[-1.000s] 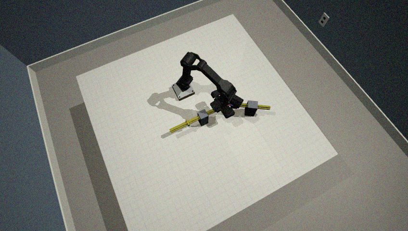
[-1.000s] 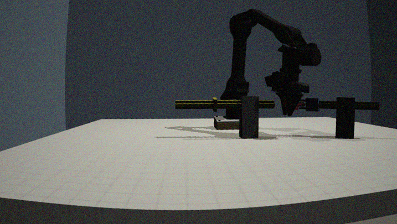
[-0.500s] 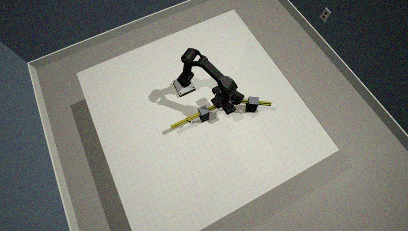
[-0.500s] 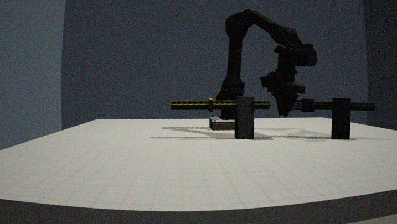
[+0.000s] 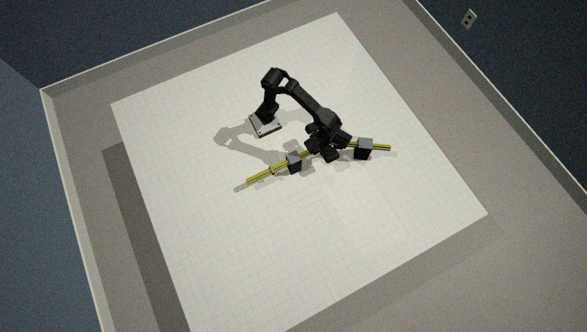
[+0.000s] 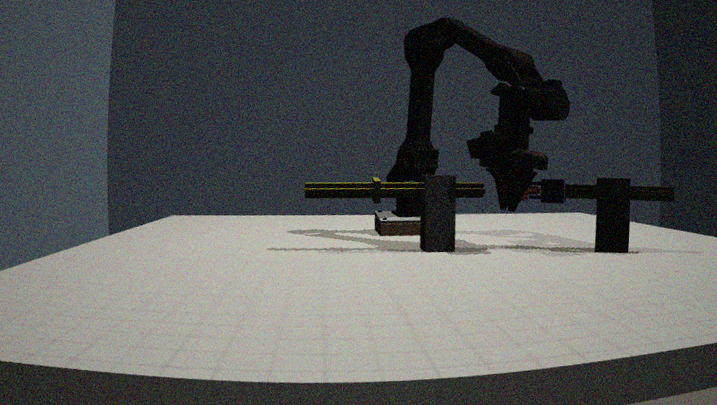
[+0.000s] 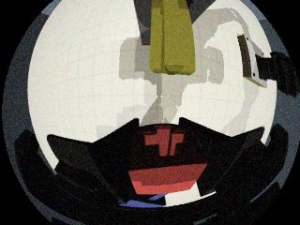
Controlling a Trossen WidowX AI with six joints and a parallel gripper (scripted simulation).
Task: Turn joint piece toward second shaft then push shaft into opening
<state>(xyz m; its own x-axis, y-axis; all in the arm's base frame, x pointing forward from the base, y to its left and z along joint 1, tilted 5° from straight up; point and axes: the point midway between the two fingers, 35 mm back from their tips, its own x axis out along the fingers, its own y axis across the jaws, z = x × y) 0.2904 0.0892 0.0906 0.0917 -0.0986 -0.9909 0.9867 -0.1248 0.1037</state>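
The red square joint piece is between the fingers of my gripper, which is shut on it. Its dark opening, with a cross shape inside, faces roughly toward the second shaft's end in the wrist view; exact alignment is unclear. The yellow second shaft runs through its block, with a gap between its end and the opening. A blue hinge part joins the red piece to the first shaft, held in the other block.
A raised collar sits on the second shaft, on the outer side of its block. The arm's base plate stands behind the shafts on the white table top.
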